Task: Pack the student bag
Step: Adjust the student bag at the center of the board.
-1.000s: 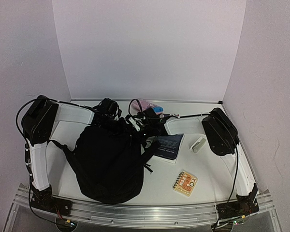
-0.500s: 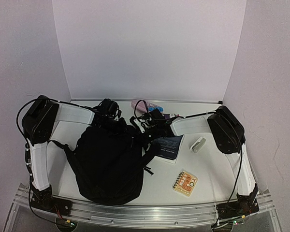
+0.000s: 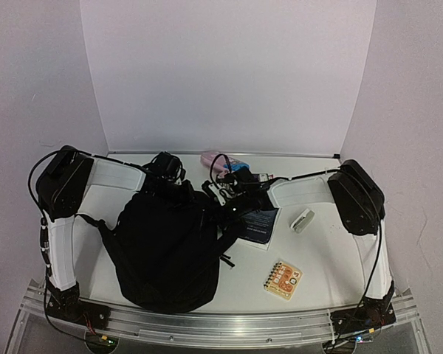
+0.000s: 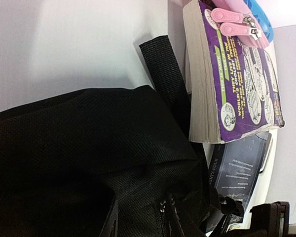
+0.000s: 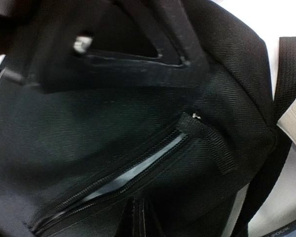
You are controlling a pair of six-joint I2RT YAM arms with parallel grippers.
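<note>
- Right gripper (image 5: 137, 212): jaws pressed fully together, low over the far end of the student bag (image 3: 166, 251), right at its zip (image 5: 123, 177). Whether they pinch anything, I cannot tell.
- And the other one?
- Left gripper (image 3: 173, 184) sits at the same far end of the bag, on its left side. Its wrist view shows bunched black fabric but no fingers; it is partly open, but I cannot tell whether it is gripping.
- Why are both there?
- My judgement: the zip is parted only to a slit, showing pale lining, and nothing would fit through that. One arm likely steadies the cloth while the other works the mouth wider.
- Where does the bag lie?
- Flat on the table (image 3: 317, 258), filling the near-left part, bottom toward the near edge, mouth toward the far edge.
- What else is around?
- Nearest, toward the near-right corner, an orange spiral notebook (image 3: 283, 280), well apart from the bag. Farther in, a dark-blue book (image 3: 257, 223) just beside the bag's right side, with a small pale object (image 3: 303, 220) to its right. Farther again, a purple paperback (image 4: 241, 84), and at the far edge a pink and blue case (image 4: 237, 17) meeting the book's far end.
- Anything in the way?
- A loose strap (image 4: 163, 69) lies between the bag's top and the paperback. The right arm also reaches across above the two books.
</note>
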